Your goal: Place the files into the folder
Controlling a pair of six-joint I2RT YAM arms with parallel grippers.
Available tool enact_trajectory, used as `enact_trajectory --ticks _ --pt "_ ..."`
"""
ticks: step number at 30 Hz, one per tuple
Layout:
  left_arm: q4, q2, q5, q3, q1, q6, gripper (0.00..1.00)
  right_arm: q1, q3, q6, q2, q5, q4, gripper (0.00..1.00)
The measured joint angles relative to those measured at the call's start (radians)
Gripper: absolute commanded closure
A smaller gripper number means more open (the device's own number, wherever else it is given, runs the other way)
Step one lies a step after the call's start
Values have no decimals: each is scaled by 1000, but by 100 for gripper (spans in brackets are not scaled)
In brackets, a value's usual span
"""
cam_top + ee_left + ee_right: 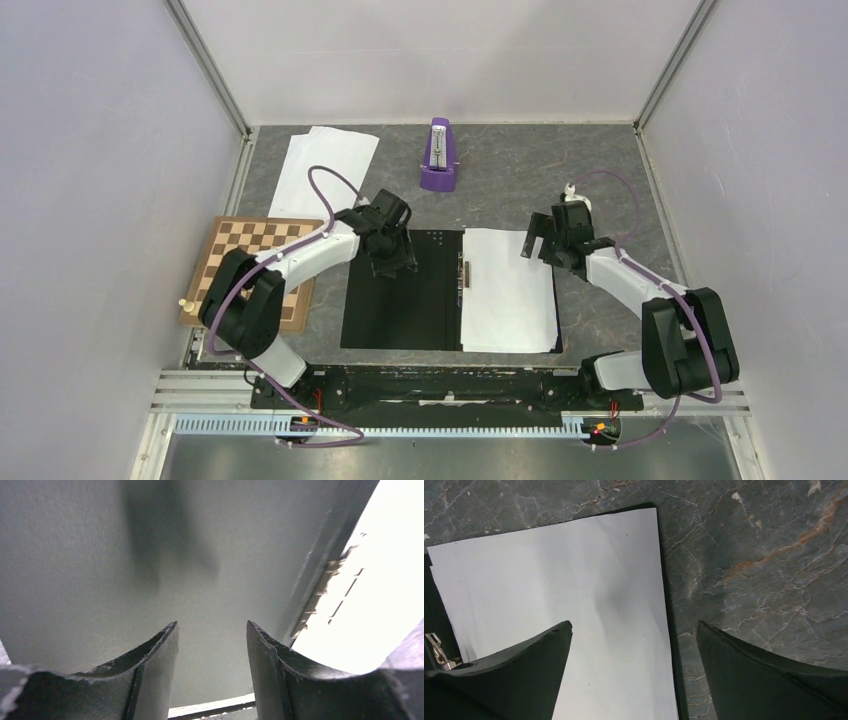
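Observation:
The folder (400, 300) lies open, black inside up, in the middle of the table. A white file sheet (508, 290) covers its right half beside the metal spine clip (462, 270). More white files (322, 168) lie at the far left of the table. My left gripper (392, 262) is open and empty, just above the far part of the folder's bare left half (150, 555). My right gripper (540, 247) is open and empty over the far right corner of the sheet (574, 590), straddling the folder's right edge.
A brown chessboard (255, 262) lies left of the folder, partly under the left arm, with a small pale piece (183, 303) at its near left corner. A purple metronome (438, 157) stands at the back centre. White walls and metal posts enclose the grey marbled table (764, 555).

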Motion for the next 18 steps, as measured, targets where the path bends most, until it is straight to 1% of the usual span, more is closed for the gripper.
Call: enact_trajectory --ticks 2,4,8,13,18 --pt "-22 0 -8 44 14 4 39 11 12 0 -2 4 -8 2" --pt "-37 0 -16 99 53 13 39 44 35 3 -3 2 -19 2" --pt "-43 17 -21 233 213 39 37 172 140 29 39 -23 -12 2" --pt "11 129 -26 431 430 102 37 314 313 82 208 -103 118 2" --pt "84 263 -18 524 582 130 36 400 493 146 430 -175 238 2"
